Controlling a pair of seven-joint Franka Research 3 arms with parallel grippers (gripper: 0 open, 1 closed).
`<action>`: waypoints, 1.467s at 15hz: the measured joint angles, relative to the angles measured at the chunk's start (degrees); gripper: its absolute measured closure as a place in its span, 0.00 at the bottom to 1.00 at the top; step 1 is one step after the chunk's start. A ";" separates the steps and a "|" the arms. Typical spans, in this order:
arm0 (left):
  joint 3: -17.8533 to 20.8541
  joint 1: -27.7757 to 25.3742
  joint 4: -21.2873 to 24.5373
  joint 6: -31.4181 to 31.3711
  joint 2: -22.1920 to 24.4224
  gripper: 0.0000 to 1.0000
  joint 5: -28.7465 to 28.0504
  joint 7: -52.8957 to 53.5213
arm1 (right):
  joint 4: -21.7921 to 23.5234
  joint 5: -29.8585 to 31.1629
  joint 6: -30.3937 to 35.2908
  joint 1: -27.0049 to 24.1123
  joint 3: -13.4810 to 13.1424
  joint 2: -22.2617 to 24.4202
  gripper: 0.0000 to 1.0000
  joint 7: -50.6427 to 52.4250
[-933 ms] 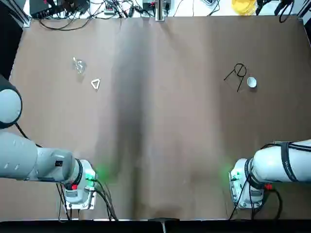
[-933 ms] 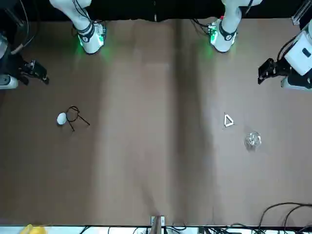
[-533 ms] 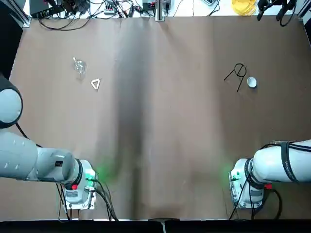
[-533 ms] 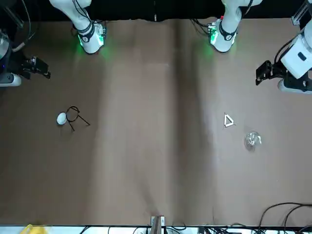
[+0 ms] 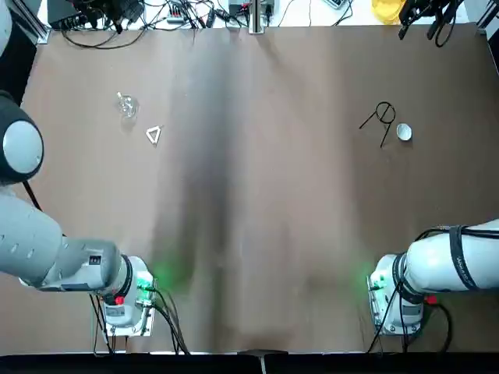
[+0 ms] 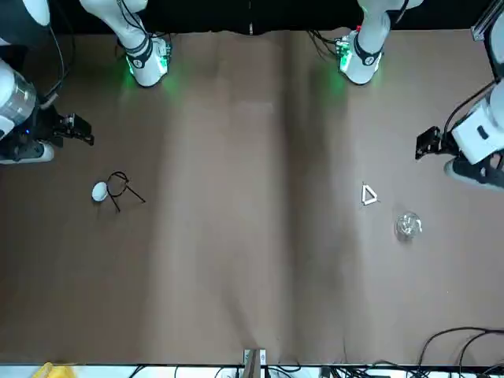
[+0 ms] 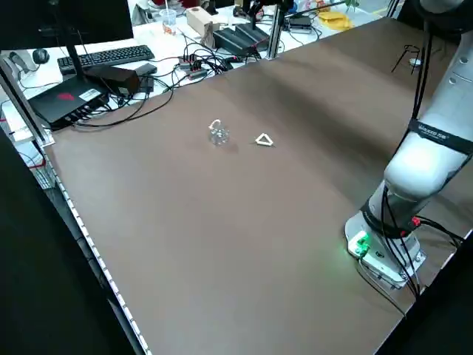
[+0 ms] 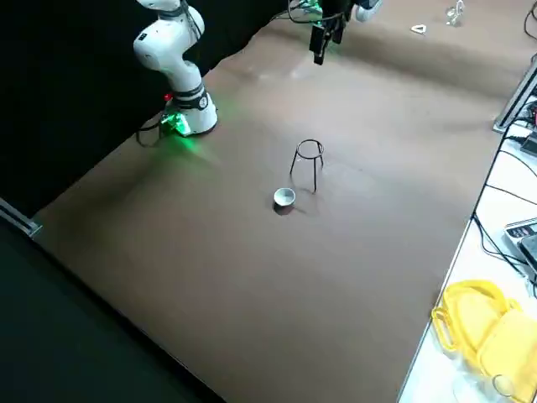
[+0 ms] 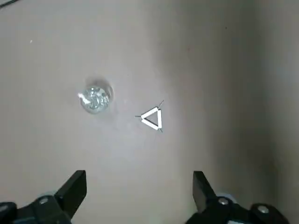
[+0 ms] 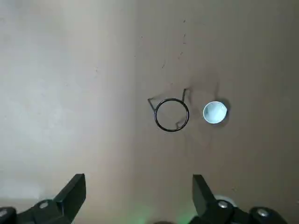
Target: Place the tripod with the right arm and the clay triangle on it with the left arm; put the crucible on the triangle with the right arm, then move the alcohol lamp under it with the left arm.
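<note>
My right gripper hangs spread wide, high above the tripod and the crucible just beside it. My left gripper, equally wide and empty, hangs over the clay triangle and alcohol lamp.

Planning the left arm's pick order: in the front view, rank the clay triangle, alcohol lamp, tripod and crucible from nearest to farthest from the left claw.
From the left claw, raised over the table's right edge:
1. Clay triangle and alcohol lamp, both on the right side; too close to call.
2. Tripod, far over on the left side.
3. Crucible, just beyond the tripod.
</note>
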State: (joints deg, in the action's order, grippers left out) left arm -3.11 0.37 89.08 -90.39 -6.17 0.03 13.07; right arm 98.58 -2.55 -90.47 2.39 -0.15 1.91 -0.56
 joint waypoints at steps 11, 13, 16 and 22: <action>-0.07 -3.28 -0.03 -3.07 -5.11 0.00 0.11 12.70 | 4.88 -0.01 -6.62 0.51 0.07 -2.47 0.04 0.01; -0.15 -3.06 -0.02 -3.07 -5.18 0.00 0.11 12.52 | 4.97 -0.01 -7.92 0.60 0.11 -3.96 0.04 0.01; -0.16 -3.03 0.18 -3.07 -5.69 0.00 0.11 12.44 | 5.23 -0.01 -10.30 0.59 0.10 -6.70 0.10 0.03; -0.52 -2.60 6.82 -11.40 -7.05 0.00 0.11 8.37 | 10.63 0.00 -19.80 0.38 -0.07 -10.74 0.28 1.53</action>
State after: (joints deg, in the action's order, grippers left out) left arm -3.63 -2.23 95.90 -101.80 -13.22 0.14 21.44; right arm 109.20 -2.55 -110.27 2.77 -0.22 -8.83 0.96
